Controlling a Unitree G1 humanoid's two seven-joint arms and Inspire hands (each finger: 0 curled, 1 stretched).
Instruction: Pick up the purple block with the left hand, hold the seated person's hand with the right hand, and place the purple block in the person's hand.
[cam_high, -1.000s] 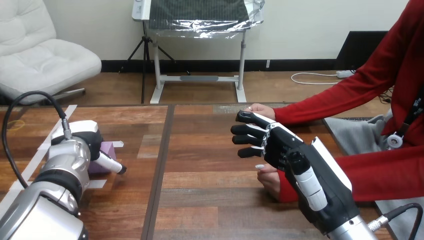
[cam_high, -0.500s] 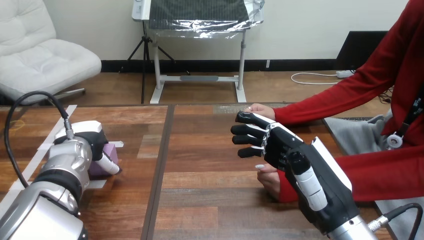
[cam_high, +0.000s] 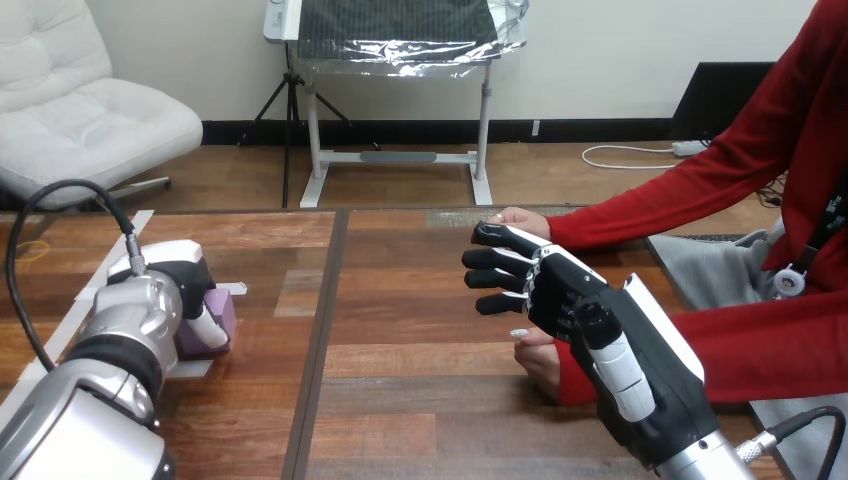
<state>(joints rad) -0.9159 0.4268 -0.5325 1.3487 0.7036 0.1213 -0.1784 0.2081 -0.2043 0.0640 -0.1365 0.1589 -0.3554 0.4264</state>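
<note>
The purple block (cam_high: 220, 317) lies on the table's left part. My left hand (cam_high: 178, 283) sits over it from the near left, and its thumb (cam_high: 209, 325) is curled against the block's near face; the other fingers are hidden behind the hand's back. My right hand (cam_high: 566, 298) is raised at the right, open, its relaxed fingers pointing left. One person's hand (cam_high: 519, 219) rests on the table just beyond its fingertips. The other person's hand (cam_high: 541, 362) lies under my palm, mostly in view. I cannot see my fingers curled round either one.
White tape strips (cam_high: 97, 292) mark the table (cam_high: 420, 400) round the block. A dark seam (cam_high: 318, 330) runs front to back between my two hands. The person's red sleeves (cam_high: 640, 215) reach in from the right edge.
My left thumb has swung in from pointing right to pressing on the block's near face. The right hand and the person's hands have not moved.
</note>
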